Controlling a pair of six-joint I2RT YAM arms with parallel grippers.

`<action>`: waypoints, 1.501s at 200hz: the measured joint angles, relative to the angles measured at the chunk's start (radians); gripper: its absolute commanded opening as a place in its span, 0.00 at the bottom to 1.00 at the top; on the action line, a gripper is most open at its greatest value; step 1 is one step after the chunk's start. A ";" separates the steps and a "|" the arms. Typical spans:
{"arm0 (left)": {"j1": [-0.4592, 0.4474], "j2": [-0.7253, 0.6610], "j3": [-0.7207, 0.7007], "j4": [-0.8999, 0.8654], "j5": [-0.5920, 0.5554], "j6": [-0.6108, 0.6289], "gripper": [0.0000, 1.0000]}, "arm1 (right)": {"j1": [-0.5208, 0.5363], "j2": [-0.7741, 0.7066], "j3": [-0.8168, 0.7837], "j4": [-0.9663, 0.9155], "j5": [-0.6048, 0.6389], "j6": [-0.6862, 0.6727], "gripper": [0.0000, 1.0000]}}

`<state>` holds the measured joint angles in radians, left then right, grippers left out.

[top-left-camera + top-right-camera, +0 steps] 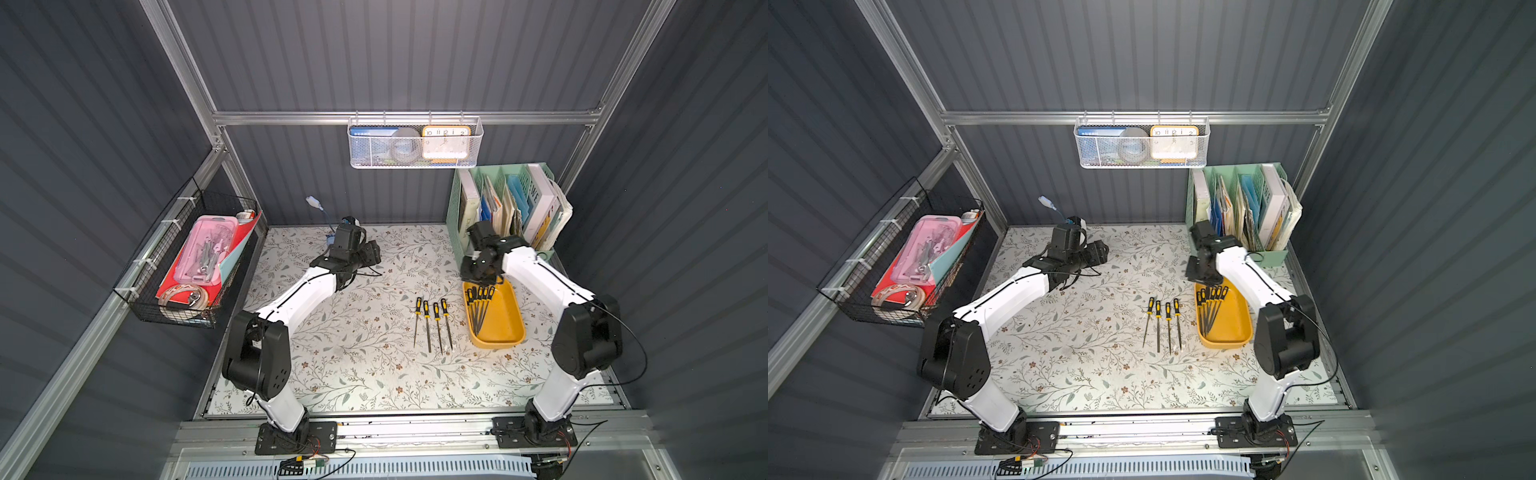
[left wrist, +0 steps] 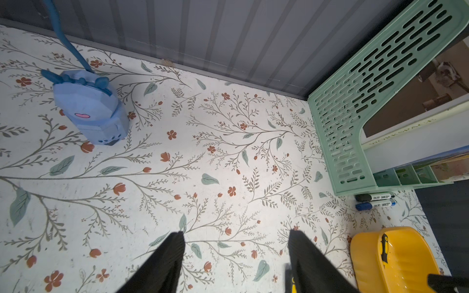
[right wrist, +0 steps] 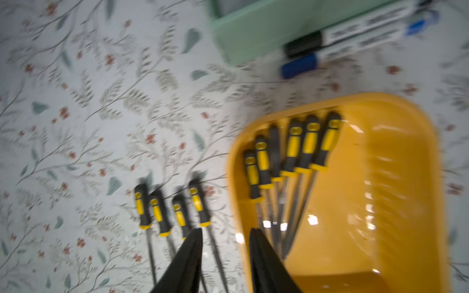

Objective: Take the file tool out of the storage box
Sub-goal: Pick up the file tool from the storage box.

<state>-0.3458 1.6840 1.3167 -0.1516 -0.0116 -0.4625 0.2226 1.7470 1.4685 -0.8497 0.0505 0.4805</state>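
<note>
Bench [image 1: 353, 365]: floral-covered top, with both arm bases at its front edge.
Storage box [image 1: 505, 328]: yellow tray on the right part of the bench, its long side running front to back, just in front of the green book organiser [image 1: 455, 199].
Files in box [image 1: 480, 305]: six, lying along the box's inner long wall, handles toward the back edge.
Files on bench [image 1: 432, 322]: four in a row just beside the box, on its inner side, handles toward the back.
Right arm [image 1: 540, 274]: rises from the front right corner to a high elbow near the right edge; the forearm slopes back and inward, and the wrist bends down over the box's far end.
Right gripper [image 3: 225, 232]: fingers parted by a narrow gap, nothing between them; the wrist view is blurred.
Left arm [image 1: 299, 299]: elbow raised near the left edge, forearm reaching toward the back edge.
Left gripper [image 2: 236, 234]: fingers spread wide and empty, above bare bench.
Markers [image 2: 375, 200]: two, at the foot of the organiser.
</note>
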 measured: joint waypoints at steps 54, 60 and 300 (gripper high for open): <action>0.000 0.006 0.035 0.000 0.005 0.000 0.70 | -0.161 0.079 -0.039 -0.013 0.021 -0.068 0.36; 0.000 0.007 0.035 0.000 0.005 0.000 0.70 | -0.168 0.097 -0.034 -0.013 0.019 -0.074 0.36; 0.000 0.014 0.039 -0.002 -0.012 -0.005 0.70 | -0.195 0.283 -0.037 0.068 -0.052 -0.143 0.15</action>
<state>-0.3458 1.6981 1.3560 -0.1539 -0.0235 -0.4675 0.0280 2.0304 1.4315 -0.7815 -0.0017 0.3378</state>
